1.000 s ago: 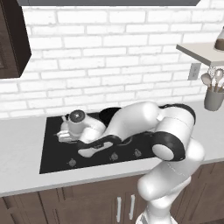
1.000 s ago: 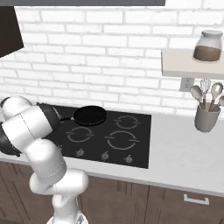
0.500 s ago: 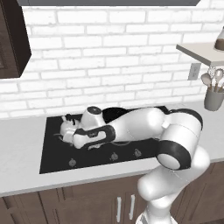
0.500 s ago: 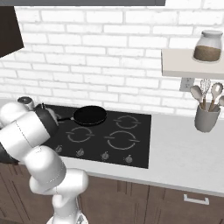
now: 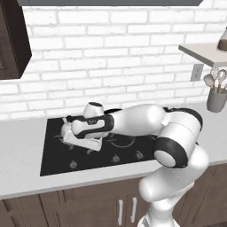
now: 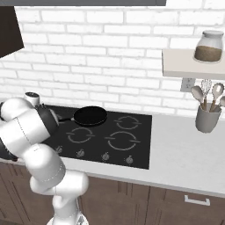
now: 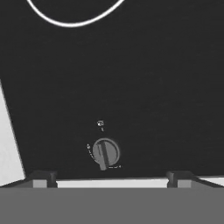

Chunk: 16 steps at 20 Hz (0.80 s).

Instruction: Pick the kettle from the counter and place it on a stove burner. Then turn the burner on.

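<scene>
The pale kettle (image 5: 66, 129) stands on the left part of the black cooktop (image 5: 53, 159), mostly hidden behind my hand, so the stove burner ring under it cannot be seen. My gripper (image 5: 90, 149) hangs just right of and in front of the kettle, pointing down at the cooktop's front strip. In the hand view the gripper (image 7: 109, 178) is open and empty, its fingertips (image 7: 41, 178) wide apart. A round control knob (image 7: 105, 153) lies just beyond them, and an arc of a burner ring (image 7: 72, 21) curves further on. The pale counter (image 7: 6, 144) shows at the left.
A black frying pan (image 6: 90, 116) sits on the rear of the cooktop (image 6: 140, 145). Several knobs (image 6: 105, 156) line its front edge. A grey cup of utensils (image 6: 206, 118) stands on the counter at the right, under a shelf with a jar (image 6: 210, 46).
My wrist has risen and moved right, and the hand has swung from beside the kettle to its right, now pointing down. The gripper has stayed open.
</scene>
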Available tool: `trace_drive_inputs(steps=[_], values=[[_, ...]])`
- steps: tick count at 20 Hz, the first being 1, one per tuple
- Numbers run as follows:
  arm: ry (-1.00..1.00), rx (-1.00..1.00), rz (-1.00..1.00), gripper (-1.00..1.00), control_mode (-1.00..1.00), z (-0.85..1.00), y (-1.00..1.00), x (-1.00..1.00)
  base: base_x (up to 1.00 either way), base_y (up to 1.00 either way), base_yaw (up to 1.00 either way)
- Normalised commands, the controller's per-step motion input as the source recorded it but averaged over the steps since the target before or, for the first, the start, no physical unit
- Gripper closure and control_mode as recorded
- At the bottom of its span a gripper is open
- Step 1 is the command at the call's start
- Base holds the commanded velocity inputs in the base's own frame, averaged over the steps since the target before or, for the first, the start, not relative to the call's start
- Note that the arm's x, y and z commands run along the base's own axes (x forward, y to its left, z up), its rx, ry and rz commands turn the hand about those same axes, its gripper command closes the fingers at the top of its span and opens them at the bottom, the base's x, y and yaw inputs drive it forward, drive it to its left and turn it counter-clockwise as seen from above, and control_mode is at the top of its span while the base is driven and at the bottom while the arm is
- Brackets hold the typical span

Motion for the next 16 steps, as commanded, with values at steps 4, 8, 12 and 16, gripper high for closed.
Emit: trace_drive_inputs(steps=[4, 8, 12, 16], values=[[0.16, -0.12, 0.01, -1.00, -1.00, 0.00, 0.49, -0.16, 0.00, 0.00, 0.00], [0.02, -0.14, 0.04, -1.00, -1.00, 0.00, 0.20, -0.13, 0.00, 0.00, 0.00], [-0.05, -0.13, 0.01, -1.00, -1.00, 0.00, 0.00, 0.00, 0.00, 0.00, 0.00], [-0.16, -0.13, 0.00, -1.00, -1.00, -0.03, 0.00, -0.05, 0.00, 0.00, 0.00]])
